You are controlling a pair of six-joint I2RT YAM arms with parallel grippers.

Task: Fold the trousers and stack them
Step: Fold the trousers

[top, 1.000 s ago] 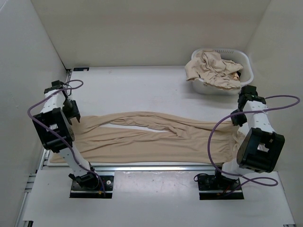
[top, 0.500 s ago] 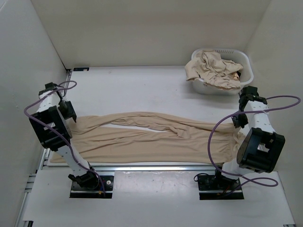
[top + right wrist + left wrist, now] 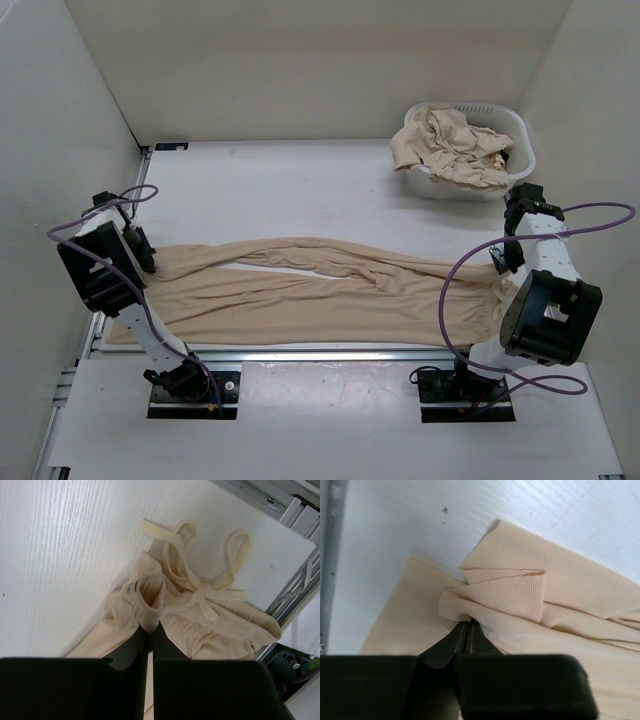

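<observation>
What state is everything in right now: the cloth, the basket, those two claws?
Spread trousers: laid out full length, wrinkled, unfolded.
Left gripper: shut on the leg end.
Right gripper: shut on the waistband.
Drawstring: knotted, loops loose.
Basket: upright, filled with crumpled trousers.

A white plastic laundry basket (image 3: 523, 148) with a slotted rim is sitting at the far right corner of the flat white wooden table (image 3: 280, 190). A silver metal rail (image 3: 320, 354) is running along the near edge, and what may be a small dark bracket (image 3: 170, 146) is lying at the far left corner.
</observation>
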